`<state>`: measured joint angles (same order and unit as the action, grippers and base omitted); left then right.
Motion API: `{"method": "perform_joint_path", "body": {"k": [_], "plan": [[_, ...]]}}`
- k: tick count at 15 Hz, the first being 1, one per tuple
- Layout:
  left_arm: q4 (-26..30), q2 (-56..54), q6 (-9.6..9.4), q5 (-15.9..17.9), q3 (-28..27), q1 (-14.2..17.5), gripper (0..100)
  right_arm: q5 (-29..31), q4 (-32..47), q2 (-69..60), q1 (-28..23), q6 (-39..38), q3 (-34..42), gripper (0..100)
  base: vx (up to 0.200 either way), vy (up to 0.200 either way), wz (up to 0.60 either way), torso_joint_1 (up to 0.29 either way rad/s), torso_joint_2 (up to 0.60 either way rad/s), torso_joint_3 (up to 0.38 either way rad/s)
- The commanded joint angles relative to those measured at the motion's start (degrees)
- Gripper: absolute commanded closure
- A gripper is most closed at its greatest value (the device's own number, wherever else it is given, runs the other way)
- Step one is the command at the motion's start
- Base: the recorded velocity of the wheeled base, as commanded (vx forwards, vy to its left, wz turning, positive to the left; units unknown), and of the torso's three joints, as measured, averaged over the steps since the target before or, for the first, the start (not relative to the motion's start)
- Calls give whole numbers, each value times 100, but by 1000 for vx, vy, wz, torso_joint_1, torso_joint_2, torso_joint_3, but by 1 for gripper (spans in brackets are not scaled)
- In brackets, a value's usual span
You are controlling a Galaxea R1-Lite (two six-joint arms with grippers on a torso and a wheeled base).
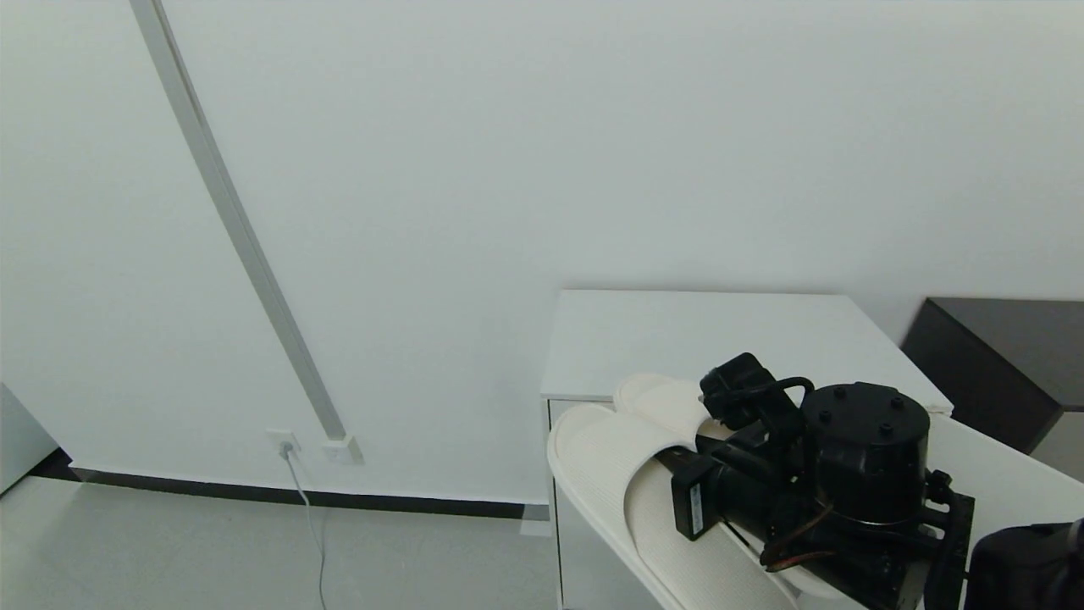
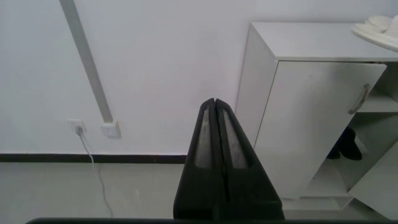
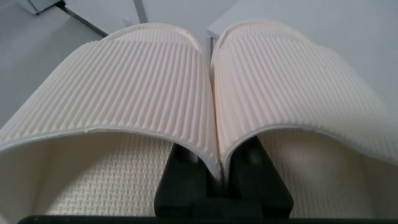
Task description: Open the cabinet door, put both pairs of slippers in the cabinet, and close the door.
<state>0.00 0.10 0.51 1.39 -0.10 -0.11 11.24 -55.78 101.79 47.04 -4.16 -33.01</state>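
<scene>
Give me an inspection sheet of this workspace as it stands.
Surface: cabinet top white and flat.
Job's things: cabinet door open; pair of white slippers held side by side; dark item on a shelf inside, too small to identify.
Clutter: nothing seen.
Grippers: right gripper shut on the slippers' inner walls; left gripper shut, empty, facing the cabinet.
Cables: cable runs from wall socket to floor.
Surroundings: white wall, trunking strip, dark furniture.
</scene>
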Motion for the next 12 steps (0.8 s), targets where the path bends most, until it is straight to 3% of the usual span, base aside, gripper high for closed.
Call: {"method": "perform_joint_path", "body": {"k": [1, 9, 12], "plan": [[0, -1, 10, 2, 1, 2, 100, 10, -3, 16, 7, 3, 23, 100, 0, 0, 0, 0, 0, 0], [0, -1, 10, 2, 1, 2, 100, 10, -205, 43, -2, 20, 172, 100, 0, 0, 0, 0, 0, 0], [0, 8, 19, 2, 1, 2, 100, 10, -205, 43, 7, 20, 181, 100, 0, -200, 0, 1, 4, 9]]}}
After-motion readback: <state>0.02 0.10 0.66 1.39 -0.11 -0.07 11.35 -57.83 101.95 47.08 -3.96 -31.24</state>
